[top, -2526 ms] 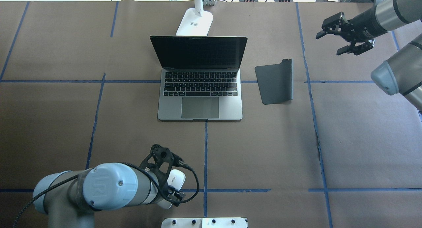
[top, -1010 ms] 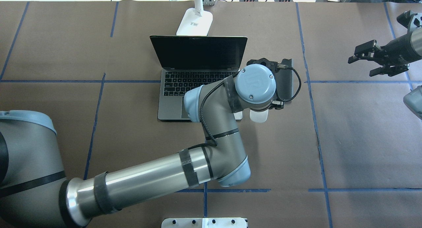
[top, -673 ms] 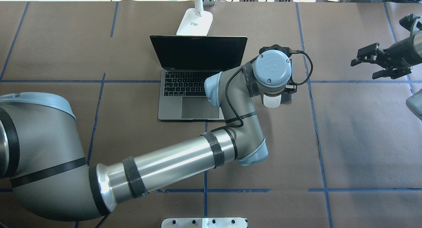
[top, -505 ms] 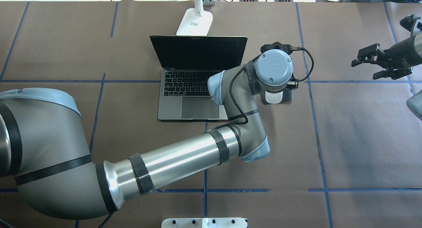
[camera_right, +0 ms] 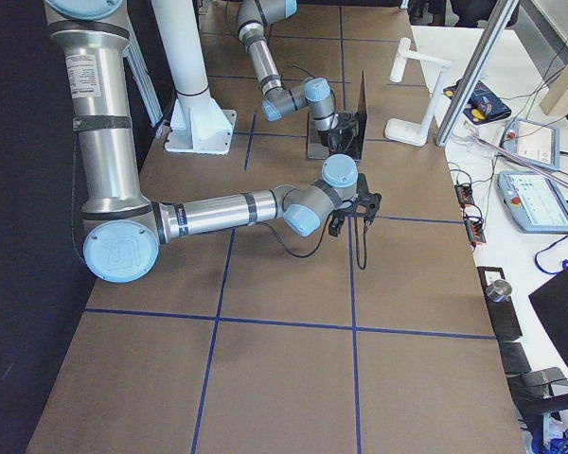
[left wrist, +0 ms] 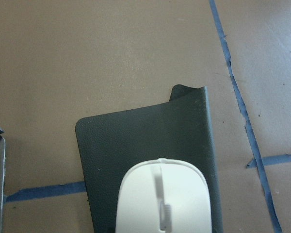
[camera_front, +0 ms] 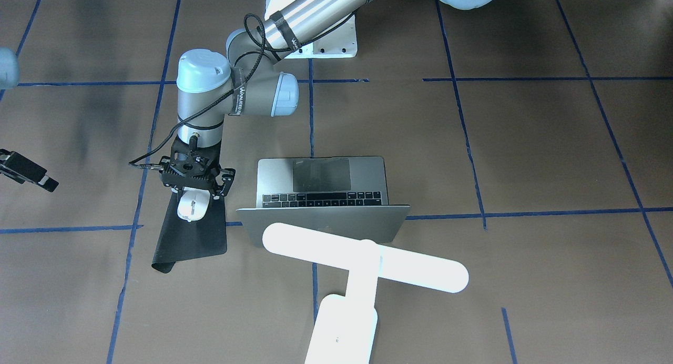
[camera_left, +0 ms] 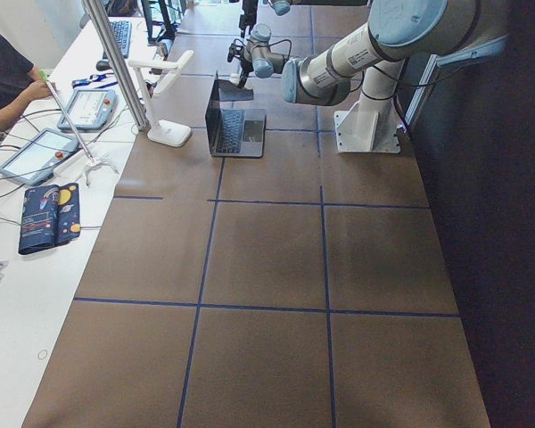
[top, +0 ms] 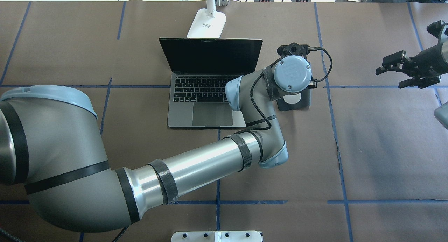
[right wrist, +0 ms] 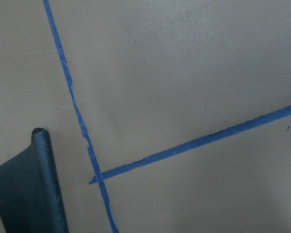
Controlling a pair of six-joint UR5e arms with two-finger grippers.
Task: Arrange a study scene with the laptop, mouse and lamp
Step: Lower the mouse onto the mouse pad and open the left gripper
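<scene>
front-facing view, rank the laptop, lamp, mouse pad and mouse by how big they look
1. lamp and laptop: they look about alike. The lamp is nearer the camera and its base runs off the bottom edge, so I won't rank them.
2. mouse pad
3. mouse

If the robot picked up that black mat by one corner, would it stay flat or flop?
The thin black rectangular mouse pad would probably flop: one edge already curls up. Its matte, grainy surface likely grips, so pushing may wrinkle it.

Overhead and front-facing views oppose each other, sharing the laptop; wrist cameras look closely, seemingly straight down.
</scene>
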